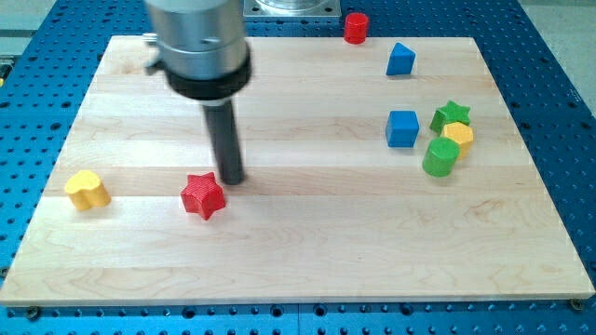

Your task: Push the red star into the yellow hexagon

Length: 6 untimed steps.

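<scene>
Silver metal cylinder, black collar ring, straight dark rod, my tip (231, 180)

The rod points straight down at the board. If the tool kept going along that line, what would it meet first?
The light wooden board itself: my tip already sits at its surface, so nothing lies between them. The red star block is just to the view's lower left of the tip, very close, though contact is hard to judge.

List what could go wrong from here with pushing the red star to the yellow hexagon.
1. My tip sits at the red star's upper right, the hexagon's side. Pushing now would likely send the star toward the view's lower left, away from it.
2. The yellow hexagon is wedged between the green star and green cylinder, with a blue cube nearby; the star may hit those first.
</scene>
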Each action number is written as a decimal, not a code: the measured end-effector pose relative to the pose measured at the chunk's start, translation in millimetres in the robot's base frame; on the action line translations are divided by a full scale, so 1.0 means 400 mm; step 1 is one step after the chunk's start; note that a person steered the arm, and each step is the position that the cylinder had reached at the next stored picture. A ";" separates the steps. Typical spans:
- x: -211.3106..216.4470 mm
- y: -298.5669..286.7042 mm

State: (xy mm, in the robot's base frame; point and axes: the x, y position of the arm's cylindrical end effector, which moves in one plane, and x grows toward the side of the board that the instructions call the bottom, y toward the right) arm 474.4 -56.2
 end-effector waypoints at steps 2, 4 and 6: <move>0.013 -0.264; 0.064 0.007; -0.102 0.351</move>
